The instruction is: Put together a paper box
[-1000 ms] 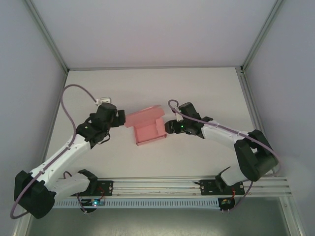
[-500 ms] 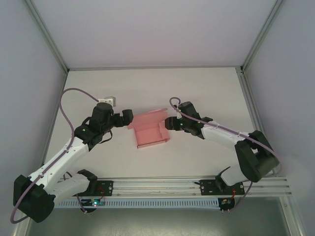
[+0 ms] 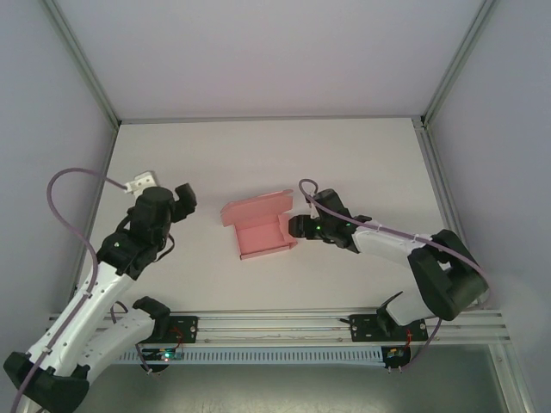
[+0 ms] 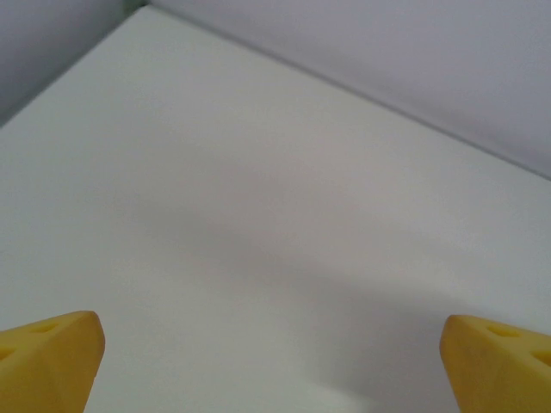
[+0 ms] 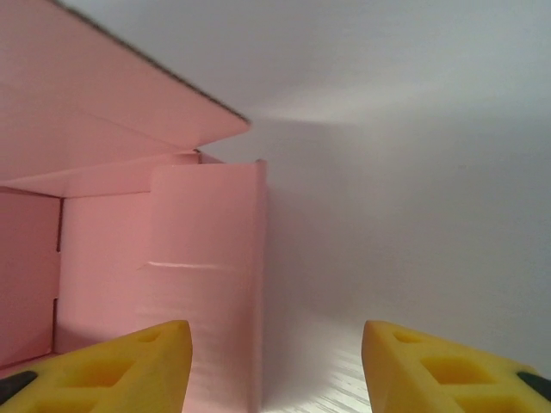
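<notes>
The white tabletop (image 3: 258, 155) carries the paper box (image 3: 261, 234) at its middle, half-folded, flap raised. The left claw (image 3: 183, 200) has backed off, open and empty — the right claw (image 3: 297, 226), also open, stays at the box's right wall, so folding remains.

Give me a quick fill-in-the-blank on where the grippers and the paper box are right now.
The left gripper hovers over bare table with its jaws ___.
The right gripper sits right beside the paper box, whose colour is ___.
Of the two grippers, the ___ one is farther from the box.
Missing: open; pink; left.
</notes>
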You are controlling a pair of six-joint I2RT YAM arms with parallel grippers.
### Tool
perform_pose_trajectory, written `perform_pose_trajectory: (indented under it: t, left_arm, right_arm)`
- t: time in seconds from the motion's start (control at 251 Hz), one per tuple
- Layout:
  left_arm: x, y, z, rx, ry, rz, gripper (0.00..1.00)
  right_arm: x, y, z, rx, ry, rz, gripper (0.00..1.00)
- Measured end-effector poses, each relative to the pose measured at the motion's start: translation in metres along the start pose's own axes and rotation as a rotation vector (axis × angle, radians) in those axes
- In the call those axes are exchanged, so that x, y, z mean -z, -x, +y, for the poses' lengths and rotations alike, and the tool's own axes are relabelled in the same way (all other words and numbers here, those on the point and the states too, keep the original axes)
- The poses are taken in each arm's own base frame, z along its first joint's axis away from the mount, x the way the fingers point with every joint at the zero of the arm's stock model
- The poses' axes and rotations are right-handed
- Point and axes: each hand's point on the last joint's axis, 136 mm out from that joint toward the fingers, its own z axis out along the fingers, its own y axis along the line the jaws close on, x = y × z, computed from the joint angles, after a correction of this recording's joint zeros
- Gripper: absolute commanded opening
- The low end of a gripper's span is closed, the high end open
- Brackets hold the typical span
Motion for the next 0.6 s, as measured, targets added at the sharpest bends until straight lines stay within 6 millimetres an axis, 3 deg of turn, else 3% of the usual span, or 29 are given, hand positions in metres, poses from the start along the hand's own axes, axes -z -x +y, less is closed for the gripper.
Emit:
perform_pose_trajectory:
  t: [0.136,0.223,0.327,0.463,0.599]
  left_arm:
    - [-0.033,-0.060,0.034,0.017,0.101,0.155,1.00]
    - [-0.055,-0.115,0.036,0.013,0.064,0.302,1.00]
    - [-0.069,-0.163,0.031,0.042,-0.016,0.431,1.00]
    - [-0.081,-0.184,0.005,0.073,-0.140,0.507,0.99]
    - [-0.090,-0.186,-0.008,0.075,-0.186,0.519,0.98]
  right_arm:
    - [-0.010,-0.007,0.005,0.003,0.028,0.030,0.48]
    - [-0.015,-0.011,0.007,0.007,0.039,0.045,0.45]
    - [-0.019,-0.011,0.015,0.016,0.060,0.046,0.40]
    - [-0.028,-0.022,0.017,0.031,0.040,0.076,0.38]
    - [-0.035,-0.029,0.010,0.057,-0.035,0.103,0.20]
